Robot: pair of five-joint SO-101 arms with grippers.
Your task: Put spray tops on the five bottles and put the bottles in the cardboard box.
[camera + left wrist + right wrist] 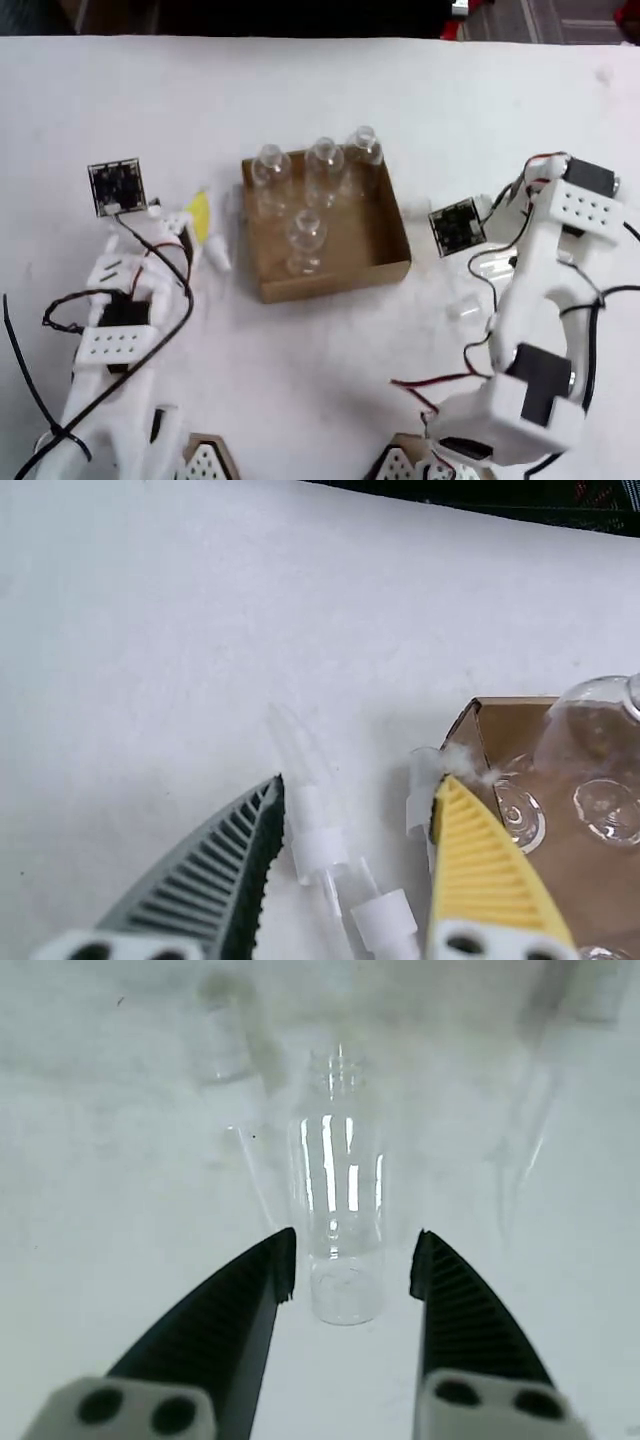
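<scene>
Right tool (352, 1238) is low over the bench (320, 80), jaws apart, straddling the base end of the fifth bottle (340, 1210) without touching it. The bottle lies on its side, neck bare and pointing away from the tool, between the cardboard box (330, 282) and the bench's right edge. Left tool (360, 780) is also apart, grey and yellow jaws either side of a loose spray top (310, 825) lying just off the box's left wall. Step in hand, as I read it: take up the last bottle and a top for it. Next move calls for closing squarely on the bottle's body, since round clear plastic likely rolls. Four bottles (305, 240) stand in the box mid-bench, three along its far wall; whether they are topped is too small to tell. A second top (385, 915) crowds the left grasp, and the box corner sits near the yellow jaw.
</scene>
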